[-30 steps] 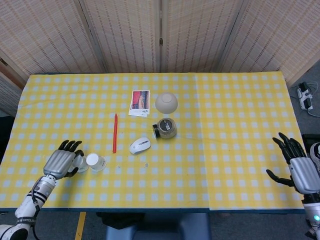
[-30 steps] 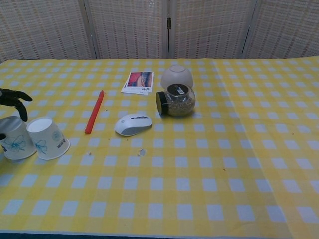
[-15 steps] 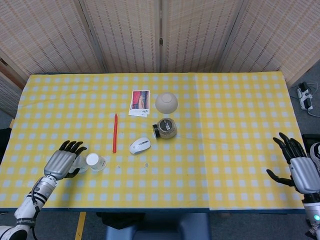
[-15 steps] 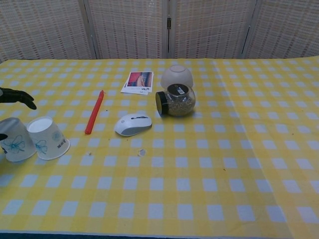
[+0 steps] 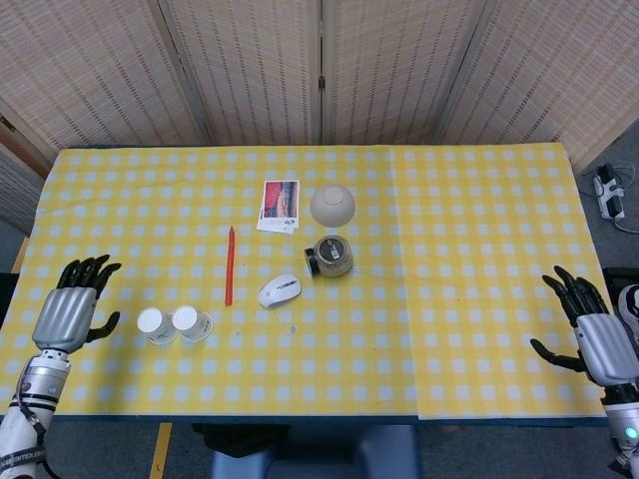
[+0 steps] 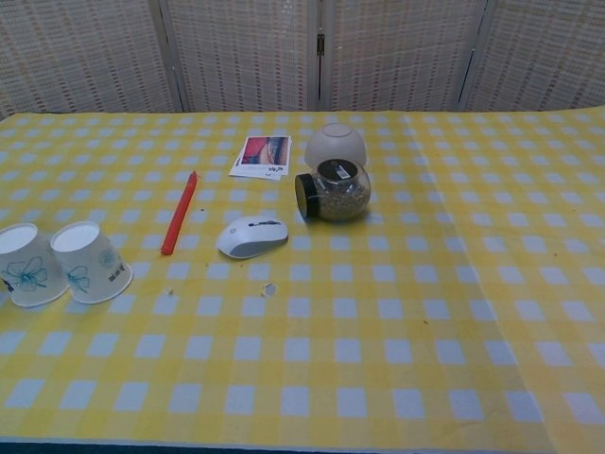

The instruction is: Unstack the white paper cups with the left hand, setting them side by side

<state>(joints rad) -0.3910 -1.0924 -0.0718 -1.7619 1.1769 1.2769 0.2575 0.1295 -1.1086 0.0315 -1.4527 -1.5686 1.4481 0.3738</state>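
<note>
Now we see both white paper cups [image 5: 173,323] standing upside down, touching, near the table's near-left edge. Our left hand [image 5: 68,311] hovers left of them, fingers spread, empty; our right hand [image 5: 596,334] likewise, far right. Unstacking looks finished; next we judge only retreat remains.

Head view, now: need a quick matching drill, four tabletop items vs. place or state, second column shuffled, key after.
Items:
1. paper cups
2. red pen
3. glass jar
4. left hand

Descriptions:
A. lying on its side below the white bowl
B. open, apart from the cups
C. side by side, upside down
D. straight, left of the white mouse

Pairs: 1-C, 2-D, 3-A, 4-B
</note>
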